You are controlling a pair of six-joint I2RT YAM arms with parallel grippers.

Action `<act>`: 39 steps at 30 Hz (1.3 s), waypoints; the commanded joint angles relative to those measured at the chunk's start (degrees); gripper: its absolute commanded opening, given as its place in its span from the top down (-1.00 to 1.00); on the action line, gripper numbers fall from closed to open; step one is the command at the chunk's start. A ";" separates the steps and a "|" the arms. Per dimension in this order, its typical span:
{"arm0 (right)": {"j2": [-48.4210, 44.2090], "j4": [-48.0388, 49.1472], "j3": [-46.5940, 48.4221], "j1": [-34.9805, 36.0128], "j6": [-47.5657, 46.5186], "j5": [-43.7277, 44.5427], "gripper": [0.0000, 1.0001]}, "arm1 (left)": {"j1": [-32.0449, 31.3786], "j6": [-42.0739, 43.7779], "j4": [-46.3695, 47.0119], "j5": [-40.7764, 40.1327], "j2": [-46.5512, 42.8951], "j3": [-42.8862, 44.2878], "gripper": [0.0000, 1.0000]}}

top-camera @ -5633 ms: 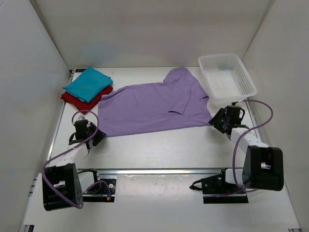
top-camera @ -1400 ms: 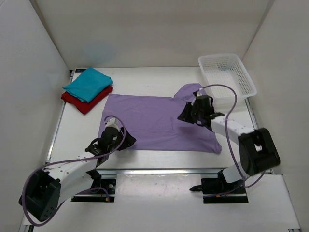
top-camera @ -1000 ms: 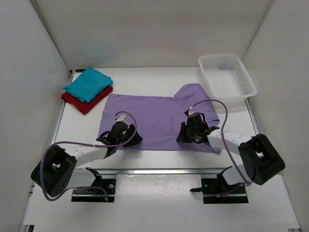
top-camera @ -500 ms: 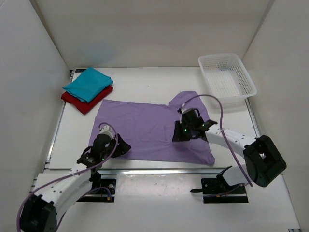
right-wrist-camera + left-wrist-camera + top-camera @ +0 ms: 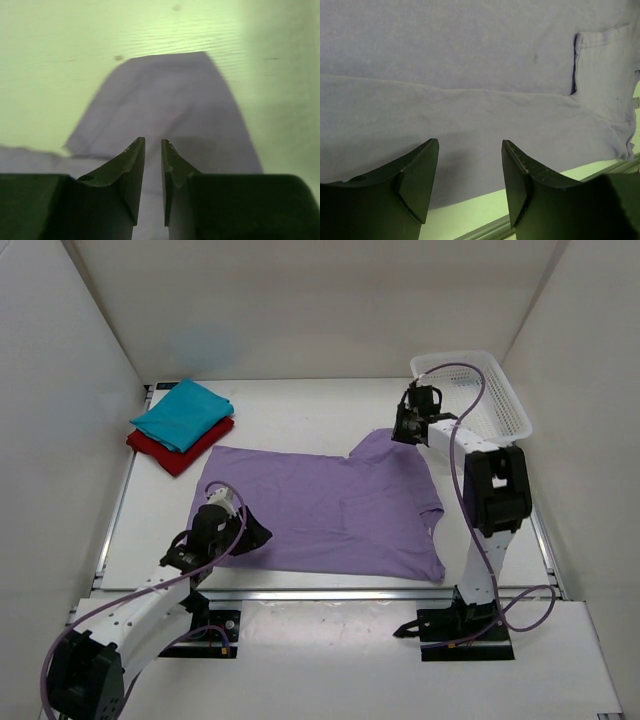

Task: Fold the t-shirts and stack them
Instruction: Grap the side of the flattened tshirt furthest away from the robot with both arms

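The pale lavender t-shirt [image 5: 320,510] lies spread flat across the middle of the table. My left gripper [image 5: 250,536] is open and empty, low over the shirt's near-left hem; in the left wrist view [image 5: 469,150] the lavender cloth [image 5: 470,75] and its hem lie between the fingers. My right gripper [image 5: 404,426] is stretched far back over the shirt's back-right sleeve [image 5: 165,100]; its jaws [image 5: 153,142] are nearly together with only a narrow slit and nothing in them. The folded teal-blue t-shirt [image 5: 183,412] lies on the folded dark red t-shirt [image 5: 165,452] at the back left.
The white mesh basket [image 5: 470,395] stands at the back right, just right of my right gripper. White walls enclose the table on three sides. A metal rail [image 5: 320,592] runs along the near edge.
My right gripper has swung from the middle of the shirt back to its back-right sleeve by the basket. My left gripper stayed at the near-left hem. The shirt lies slightly flatter.
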 commanded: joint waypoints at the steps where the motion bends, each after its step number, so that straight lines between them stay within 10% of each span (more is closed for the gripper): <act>1: 5.69 -3.38 7.17 -1.97 -2.16 5.14 0.63 | 0.42 0.50 2.81 1.65 0.20 0.26 -0.29; 17: 24.43 -16.49 31.72 -2.59 -7.35 5.42 0.19 | -0.82 -0.47 6.33 1.65 3.10 -0.80 -0.29; 25: 24.09 -20.18 34.80 -1.97 -6.92 -0.89 0.53 | -2.31 -1.08 6.77 0.34 3.89 0.17 -0.29; 28: 20.67 -19.58 34.71 -2.58 -5.16 -2.15 1.00 | -2.22 -1.17 6.51 0.07 4.24 0.17 -0.30; 34: 6.72 -8.97 22.44 -0.57 -6.20 3.19 0.93 | -1.61 -1.17 6.50 -0.28 3.02 0.26 -0.31; 39: -8.31 8.89 -2.94 0.06 -4.55 8.14 0.19 | -1.52 -1.43 7.21 -0.20 3.36 0.09 -0.30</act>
